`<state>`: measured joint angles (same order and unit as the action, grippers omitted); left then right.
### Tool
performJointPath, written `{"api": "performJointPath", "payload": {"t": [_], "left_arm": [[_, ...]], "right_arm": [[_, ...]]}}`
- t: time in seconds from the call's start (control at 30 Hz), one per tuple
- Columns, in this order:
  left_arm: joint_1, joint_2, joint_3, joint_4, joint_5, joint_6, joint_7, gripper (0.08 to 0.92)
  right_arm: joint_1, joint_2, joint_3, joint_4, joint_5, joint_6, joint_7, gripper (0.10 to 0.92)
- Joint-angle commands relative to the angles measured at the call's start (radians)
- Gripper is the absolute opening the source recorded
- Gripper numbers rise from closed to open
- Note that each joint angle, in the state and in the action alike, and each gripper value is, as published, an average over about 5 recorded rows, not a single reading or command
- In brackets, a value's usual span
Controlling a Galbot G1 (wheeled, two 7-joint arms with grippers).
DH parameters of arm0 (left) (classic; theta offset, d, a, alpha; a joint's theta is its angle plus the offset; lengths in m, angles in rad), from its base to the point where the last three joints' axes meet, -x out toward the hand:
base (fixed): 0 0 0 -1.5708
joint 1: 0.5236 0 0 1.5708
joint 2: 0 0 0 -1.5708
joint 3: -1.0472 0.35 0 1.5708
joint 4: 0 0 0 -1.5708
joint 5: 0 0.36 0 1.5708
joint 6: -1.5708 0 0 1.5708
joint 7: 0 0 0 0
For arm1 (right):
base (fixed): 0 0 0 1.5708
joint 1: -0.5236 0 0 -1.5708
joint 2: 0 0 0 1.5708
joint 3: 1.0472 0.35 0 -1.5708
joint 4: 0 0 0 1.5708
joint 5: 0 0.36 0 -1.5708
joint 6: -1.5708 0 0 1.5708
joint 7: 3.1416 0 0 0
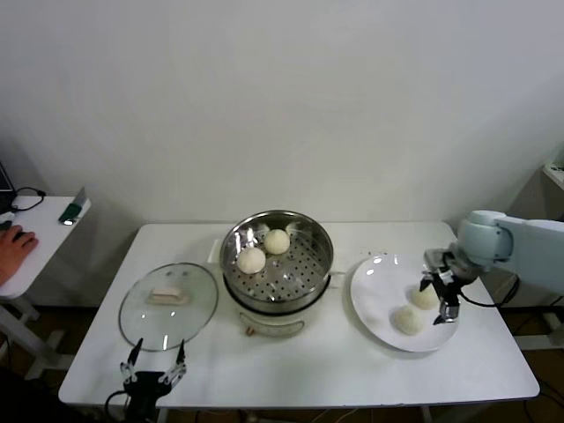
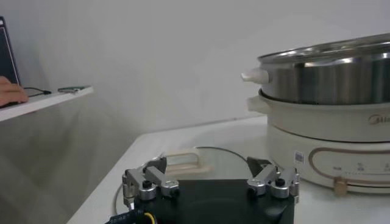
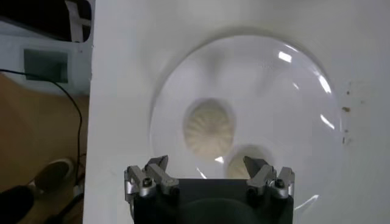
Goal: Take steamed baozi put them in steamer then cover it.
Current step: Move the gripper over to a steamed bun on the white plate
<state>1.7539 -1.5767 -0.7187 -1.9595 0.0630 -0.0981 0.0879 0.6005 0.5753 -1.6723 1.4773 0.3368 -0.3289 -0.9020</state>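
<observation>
The right gripper (image 1: 443,300) is hovering wide open and empty over the plate (image 1: 374,308), above two baozi (image 1: 406,320). It should be centring on one before closing gently. The left gripper (image 1: 153,365) is waiting open beside the cover (image 1: 167,305).

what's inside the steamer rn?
Two baozi sit on the perforated tray of the steamer, toward its back-left. The cover is off, so nothing there is hidden.
</observation>
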Motion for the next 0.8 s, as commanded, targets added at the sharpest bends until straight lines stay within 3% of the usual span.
{"api": "performJointPath", "payload": {"t": [0.03, 0.8], "left_arm": [[0.003, 0.000, -0.007, 0.003, 0.003, -0.003, -0.003, 0.823], [-0.003, 0.000, -0.012, 0.013, 0.007, -0.003, -0.005, 0.823]], "right_arm": [[-0.239, 0.021, 0.173, -0.075, -0.065, -0.022, 0.043, 0.823], [-0.327, 0.089, 0.253, -0.160, -0.085, -0.029, 0.063, 0.814]]}}
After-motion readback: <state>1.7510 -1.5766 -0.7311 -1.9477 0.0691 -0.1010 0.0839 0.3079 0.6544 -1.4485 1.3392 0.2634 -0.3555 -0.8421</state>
